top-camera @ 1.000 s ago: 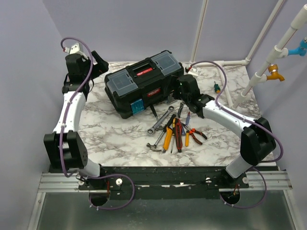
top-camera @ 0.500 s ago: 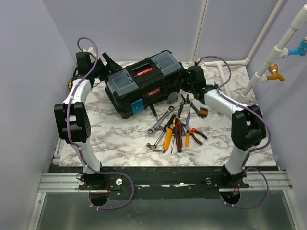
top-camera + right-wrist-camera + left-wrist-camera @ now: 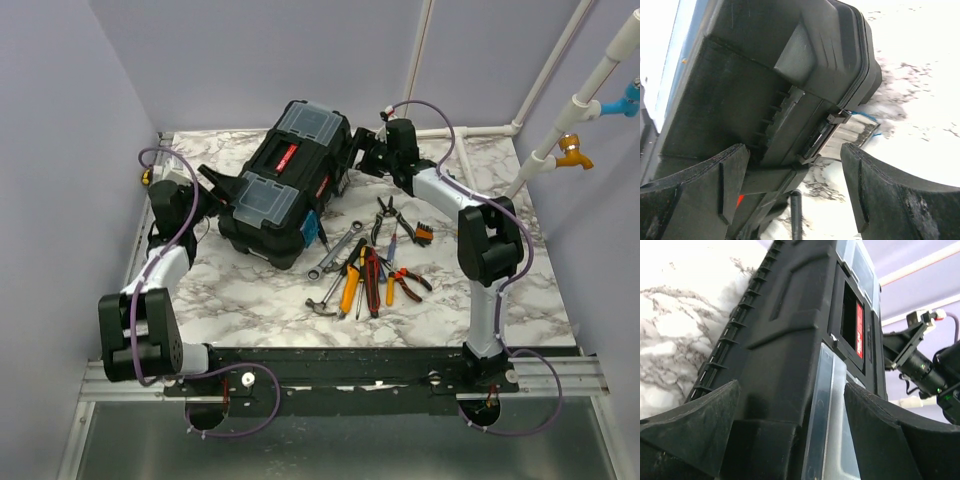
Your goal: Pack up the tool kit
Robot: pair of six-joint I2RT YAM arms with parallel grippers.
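The black tool box, lid shut, with a red handle label and clear lid compartments, lies slanted from near left to far right on the marble table. My left gripper is partly shut, its jaws straddling the box's near-left end; the left wrist view shows the box between the fingers. My right gripper is open at the box's far-right end, and the right wrist view shows the box corner between its fingers. Loose tools lie right of the box: a wrench, a hammer and orange pliers.
More tools lie in the pile: yellow-handled screwdrivers, black pliers and a small bit holder. White pipes stand at the back right. Purple walls close in the left and back sides.
The tool box has swung round from lying nearly crosswise to a steep diagonal. My left gripper dropped to its near-left end; my right gripper moved to its far-right end.
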